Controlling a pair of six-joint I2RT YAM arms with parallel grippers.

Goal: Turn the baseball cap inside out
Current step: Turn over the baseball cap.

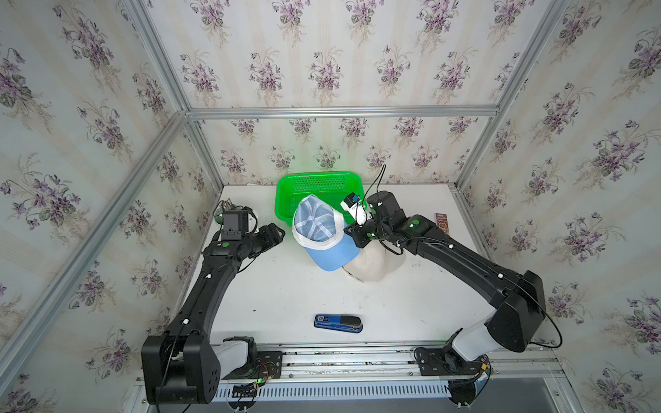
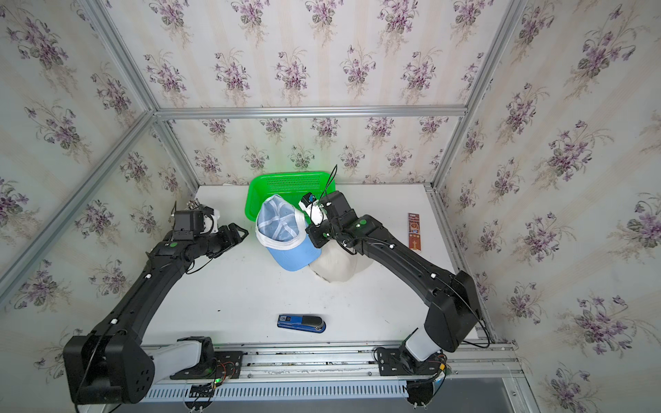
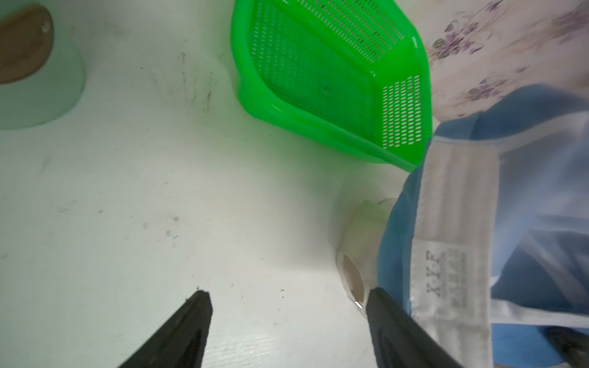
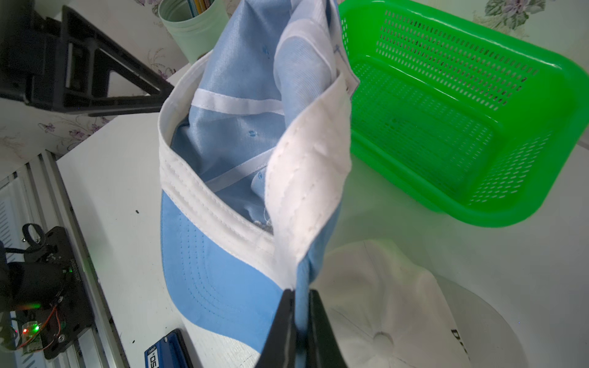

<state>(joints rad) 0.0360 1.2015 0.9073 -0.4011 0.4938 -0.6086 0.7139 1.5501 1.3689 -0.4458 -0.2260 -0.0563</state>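
Enclosed on three sides by pale striped wallpaper (image 1: 322, 71), purple flower sprigs repeated throughout. Framed with silver aluminium profiles (image 1: 339, 111) along corners and across back wall. White matte surface (image 1: 286, 286) below, lightly scuffed, dark specks here and there. Metal rail (image 1: 357, 359) along front edge, slotted vent strip (image 1: 322, 391) beneath. Lit evenly, bright, soft shadows.

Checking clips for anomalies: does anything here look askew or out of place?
The blue cap hangs crumpled from the right claw, pinched at its white sweatband, which is folded outward. Its brim overlaps a second white cap lying on the table. Nothing looks spilled or damaged.
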